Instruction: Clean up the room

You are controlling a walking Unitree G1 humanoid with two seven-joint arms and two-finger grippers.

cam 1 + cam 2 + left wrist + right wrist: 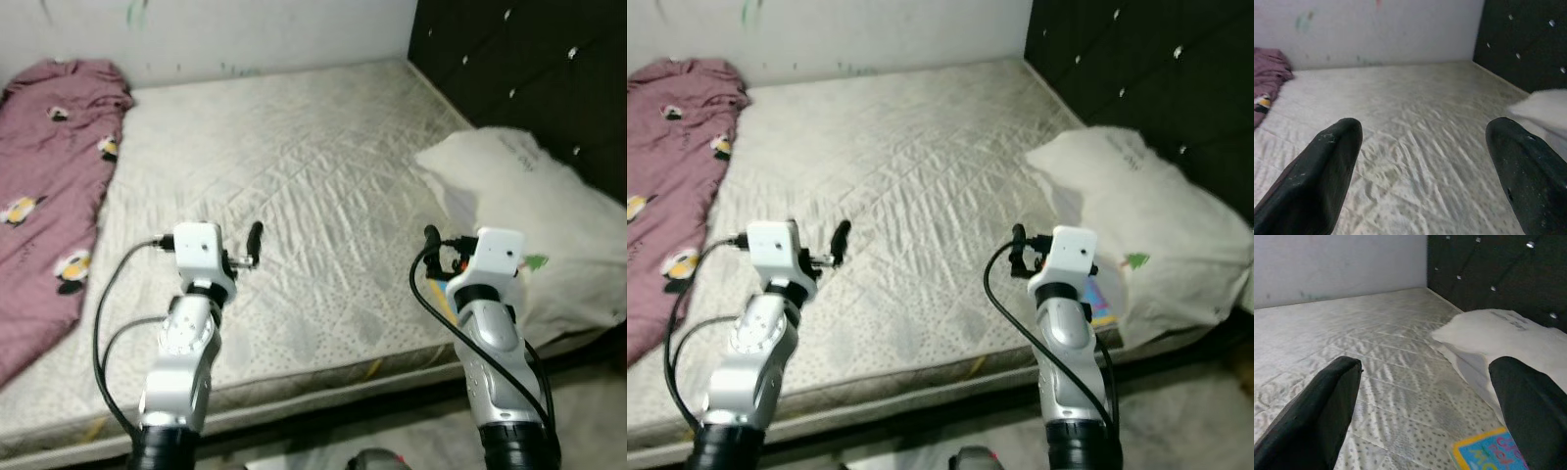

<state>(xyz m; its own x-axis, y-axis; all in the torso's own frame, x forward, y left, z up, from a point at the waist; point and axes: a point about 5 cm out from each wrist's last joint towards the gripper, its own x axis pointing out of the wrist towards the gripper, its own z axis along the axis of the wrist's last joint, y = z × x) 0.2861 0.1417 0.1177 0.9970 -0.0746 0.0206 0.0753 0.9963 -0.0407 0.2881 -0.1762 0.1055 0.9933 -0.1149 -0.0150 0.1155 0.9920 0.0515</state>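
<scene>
— While both arms hover over the bed (323, 176), what do you hold?
— Nothing: left hand (1422, 161) and right hand (1425, 401) gape empty, ready. Pillow (529, 196) by the headboard (529, 59), blanket (49, 186) bunched left; perhaps a booklet (1488, 450) under me.

1. One bare mattress (294, 186).
2. One white pillow (529, 215).
3. One maroon flowered blanket (49, 186).
4. One blue and yellow printed item (1488, 453).
5. Two end effectors: left (253, 245), right (433, 250).
</scene>
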